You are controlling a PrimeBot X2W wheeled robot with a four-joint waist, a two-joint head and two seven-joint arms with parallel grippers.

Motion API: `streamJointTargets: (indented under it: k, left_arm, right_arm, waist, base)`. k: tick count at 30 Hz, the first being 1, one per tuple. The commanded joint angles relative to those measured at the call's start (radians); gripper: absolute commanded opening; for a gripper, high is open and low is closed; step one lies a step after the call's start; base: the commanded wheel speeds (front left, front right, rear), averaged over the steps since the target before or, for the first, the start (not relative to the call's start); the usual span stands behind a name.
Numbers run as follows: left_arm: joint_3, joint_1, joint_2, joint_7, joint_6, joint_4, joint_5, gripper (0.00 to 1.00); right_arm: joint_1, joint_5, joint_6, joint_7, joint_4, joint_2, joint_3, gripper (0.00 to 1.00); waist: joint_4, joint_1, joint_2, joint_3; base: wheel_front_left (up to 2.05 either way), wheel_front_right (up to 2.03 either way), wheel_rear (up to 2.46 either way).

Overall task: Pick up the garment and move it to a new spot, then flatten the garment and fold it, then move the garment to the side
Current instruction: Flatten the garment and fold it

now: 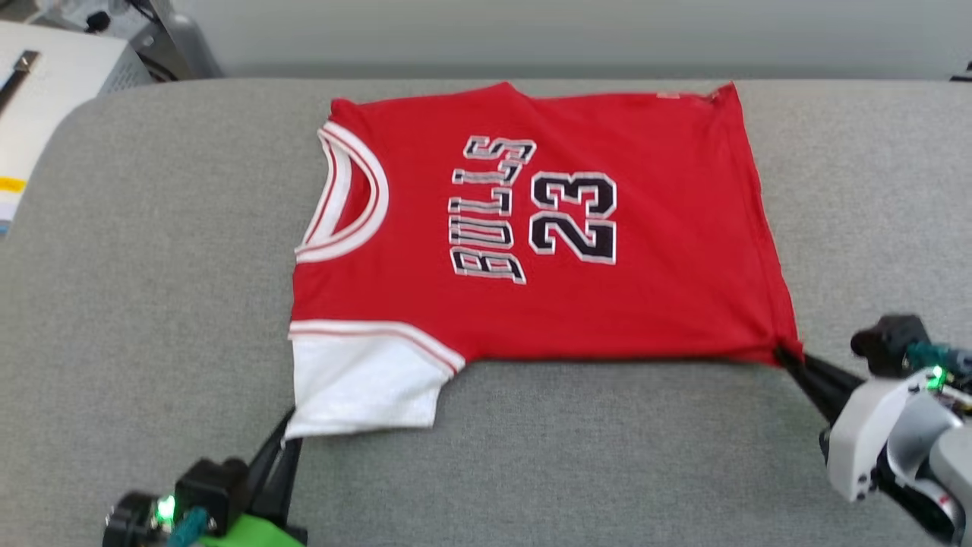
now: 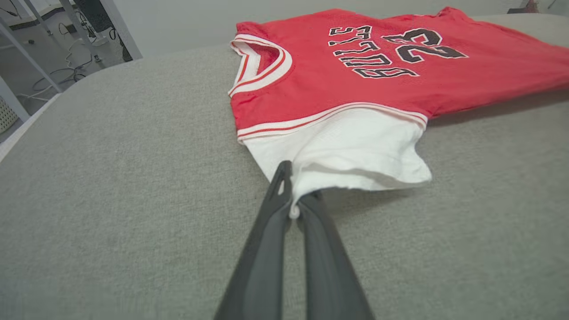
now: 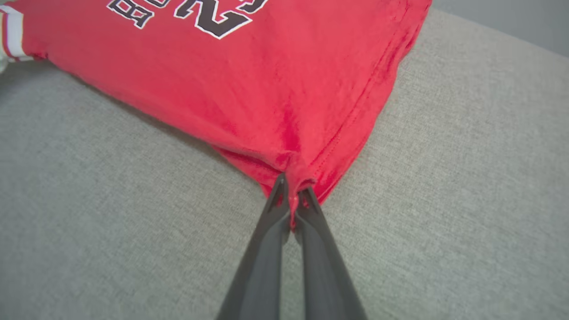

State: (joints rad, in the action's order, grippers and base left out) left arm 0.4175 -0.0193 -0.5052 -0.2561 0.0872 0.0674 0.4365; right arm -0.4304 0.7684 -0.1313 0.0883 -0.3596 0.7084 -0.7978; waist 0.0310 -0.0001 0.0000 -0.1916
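The garment (image 1: 531,228), a red jersey with black "BULLS 23" lettering and a white sleeve, is held stretched out with its near side well above the grey surface, collar to the left, hem to the right. My left gripper (image 1: 287,437) is shut on the near corner of the white sleeve (image 2: 346,151); in the left wrist view the left gripper (image 2: 294,195) pinches the white cloth and holds it well up. My right gripper (image 1: 786,355) is shut on the near hem corner; in the right wrist view the right gripper (image 3: 293,191) holds red fabric (image 3: 266,89) bunched between its fingertips. The far sleeve is hidden.
The grey padded surface (image 1: 152,266) stretches wide around the jersey, with its rounded far-left corner near a white box (image 1: 53,83). Cables and metal frame legs (image 2: 53,53) stand on the floor beyond that edge.
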Motion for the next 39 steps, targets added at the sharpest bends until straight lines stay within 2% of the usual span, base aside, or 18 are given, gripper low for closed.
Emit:
streamJointTargets:
  k: [1,8,13,19,31,37,39]
  left_arm:
    - [0.001,-0.042,0.010,-0.006,0.012,0.002,0.020,0.00]
    - [0.016,-0.166,0.019,0.005,0.021,-0.001,0.065,0.00]
    - [0.048,-0.230,0.013,0.049,0.003,-0.027,0.093,0.00]
    - [0.063,-0.274,-0.018,0.100,-0.006,-0.090,0.112,0.00]
    - [0.034,-0.061,-0.031,0.074,-0.047,-0.064,0.071,0.00]
    - [0.040,0.127,-0.041,0.074,-0.120,0.023,0.044,0.00]
    - [0.043,0.192,-0.029,0.073,-0.142,0.063,0.046,0.00]
  right_arm:
    - [0.037,0.007,0.001,-0.005,0.013,0.008,0.002,0.00]
    - [0.198,0.027,0.001,-0.025,0.060,0.033,0.035,0.00]
    - [0.304,0.039,0.001,-0.036,0.091,0.056,0.075,0.00]
    - [0.406,0.047,0.001,-0.064,0.155,0.069,0.153,0.00]
    - [0.391,0.015,0.001,-0.122,0.232,0.004,0.297,0.00]
    - [0.326,0.008,0.001,-0.153,0.255,-0.024,0.348,0.00]
    - [0.300,0.007,0.001,-0.163,0.255,-0.032,0.354,0.00]
  waist:
    - [0.000,0.0001,0.0000,0.054]
    - [0.006,0.0001,0.0000,0.106]
    - [0.010,0.0001,0.0000,0.135]
    - [0.013,0.0001,0.0000,0.142]
    - [-0.013,0.0001,0.0000,0.110]
    - [-0.035,0.0001,0.0000,0.053]
    - [-0.042,0.0001,0.0000,0.029]
  base:
    - [0.00,0.00,0.00]
    - [0.00,0.00,0.00]
    - [0.00,0.00,0.00]
    - [0.00,0.00,0.00]
    - [0.00,0.00,0.00]
    - [0.00,0.00,0.00]
    - [0.00,0.00,0.00]
